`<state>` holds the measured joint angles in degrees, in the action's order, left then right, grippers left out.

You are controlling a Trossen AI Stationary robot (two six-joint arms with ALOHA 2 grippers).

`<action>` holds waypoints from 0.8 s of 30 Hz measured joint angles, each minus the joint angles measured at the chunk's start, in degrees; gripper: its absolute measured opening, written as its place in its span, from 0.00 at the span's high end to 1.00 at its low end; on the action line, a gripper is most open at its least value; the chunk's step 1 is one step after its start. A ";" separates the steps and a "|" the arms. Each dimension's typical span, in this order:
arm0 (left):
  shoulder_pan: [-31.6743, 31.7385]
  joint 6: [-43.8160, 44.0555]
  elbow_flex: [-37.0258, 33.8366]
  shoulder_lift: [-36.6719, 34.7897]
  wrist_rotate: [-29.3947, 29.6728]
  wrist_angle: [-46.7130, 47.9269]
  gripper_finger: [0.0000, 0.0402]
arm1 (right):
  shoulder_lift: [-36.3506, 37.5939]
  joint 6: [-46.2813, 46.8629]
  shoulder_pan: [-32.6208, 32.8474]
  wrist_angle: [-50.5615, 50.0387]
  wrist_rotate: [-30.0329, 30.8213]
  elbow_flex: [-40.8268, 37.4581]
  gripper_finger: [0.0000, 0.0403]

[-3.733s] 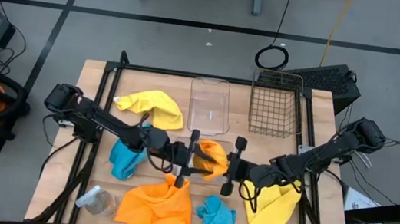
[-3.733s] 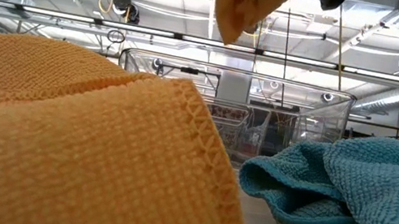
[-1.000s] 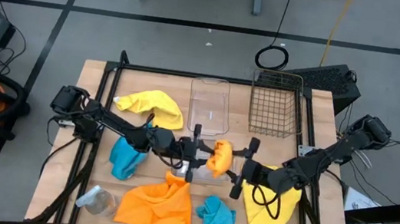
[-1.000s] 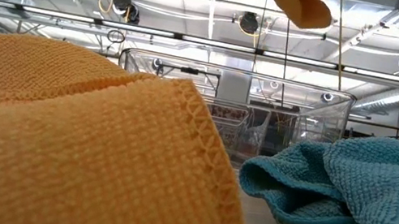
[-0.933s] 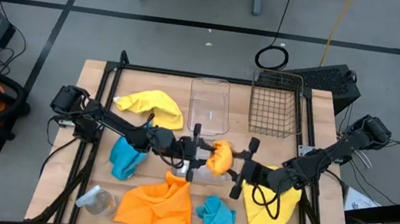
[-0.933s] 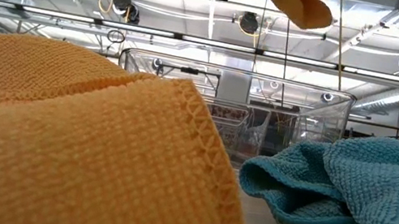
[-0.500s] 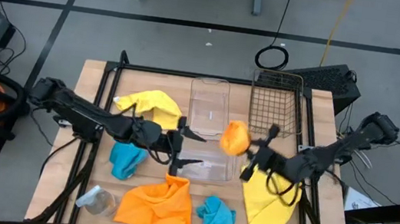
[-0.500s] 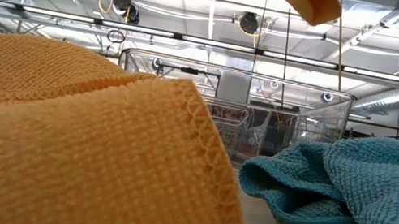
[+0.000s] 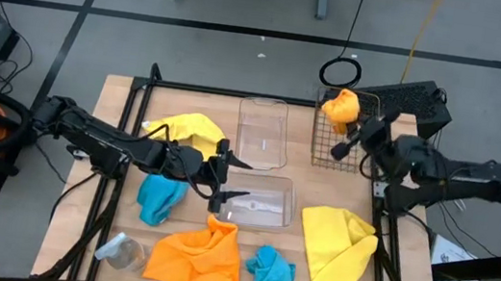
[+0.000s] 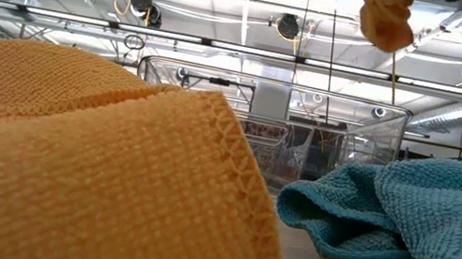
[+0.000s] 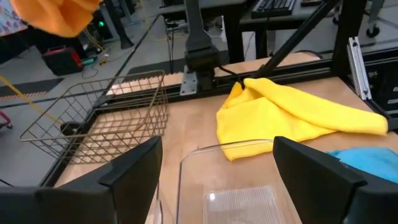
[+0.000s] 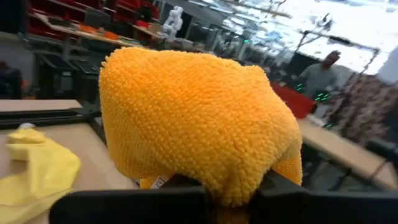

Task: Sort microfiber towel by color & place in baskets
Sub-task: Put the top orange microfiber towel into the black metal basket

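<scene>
One orange towel (image 9: 340,105), soft and light, we see bunched in the clamped right gripper (image 9: 348,140) above the wire basket (image 9: 341,152); beside it, the left gripper (image 9: 229,178) gapes empty.

overhead, table-level, two wrist views

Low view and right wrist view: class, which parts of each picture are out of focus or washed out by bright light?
Low view: the near orange towel fills the foreground, softened at its closest folds; ceiling lights glare white. Right wrist view: the held orange towel is sharp, the room behind blurred and overexposed.
</scene>
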<state>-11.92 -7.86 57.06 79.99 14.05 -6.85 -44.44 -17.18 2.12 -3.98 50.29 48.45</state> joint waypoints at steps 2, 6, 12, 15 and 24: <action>0.12 0.00 0.00 0.01 0.25 0.00 0.22 | 0.63 1.80 -3.61 -2.50 -4.60 0.00 0.96; 0.71 0.00 0.00 0.02 1.23 -0.09 0.22 | 0.42 3.86 -10.64 -7.61 -5.53 0.00 0.95; 1.09 0.02 -0.02 0.02 2.22 -0.06 0.22 | -4.10 10.48 -21.84 -16.99 -10.46 0.02 0.95; 1.05 0.04 -0.02 0.02 3.84 0.48 0.22 | -8.12 12.36 -26.20 -20.86 -11.86 0.00 0.95; 1.09 0.13 -0.07 0.02 5.98 2.12 0.22 | -21.68 11.07 -38.09 -20.49 -17.75 0.00 0.95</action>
<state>-10.83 -7.73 56.99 80.01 20.03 -4.73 -66.12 -6.11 -35.97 -24.47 32.54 48.45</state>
